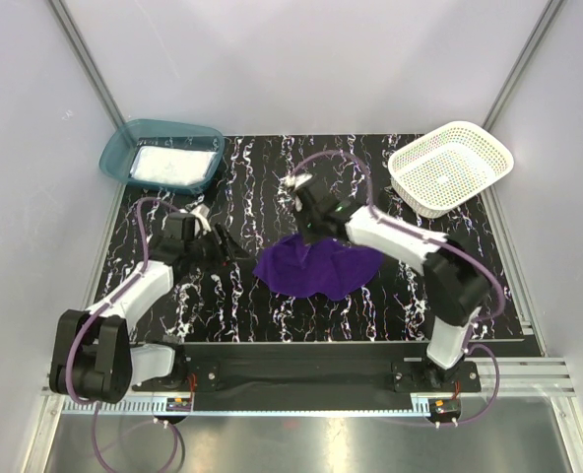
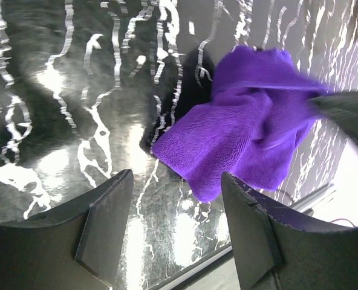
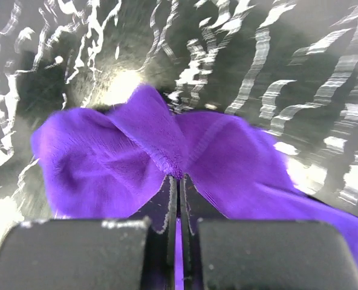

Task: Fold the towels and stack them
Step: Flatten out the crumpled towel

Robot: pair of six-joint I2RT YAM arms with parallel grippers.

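The deep purple towel (image 1: 316, 268) lay rumpled near the middle of the black, white-veined table (image 1: 232, 305), between the two arms, with part of its far edge drawn up into a peak. The right gripper (image 1: 306, 233) was clamped on that peak; the right wrist view showed its fingers pressed together with a fold of purple towel (image 3: 106, 157) pinched between them at the tips (image 3: 178, 181). The left gripper (image 1: 225, 244) hung just left of the towel with its jaws apart and nothing between them (image 2: 178, 181), the purple towel (image 2: 245, 121) lying beyond its fingertips. A white cloth (image 1: 173, 163) sat in the teal bin (image 1: 114, 158) at the far left corner. The white mesh basket (image 1: 451, 168) stood at the far right.
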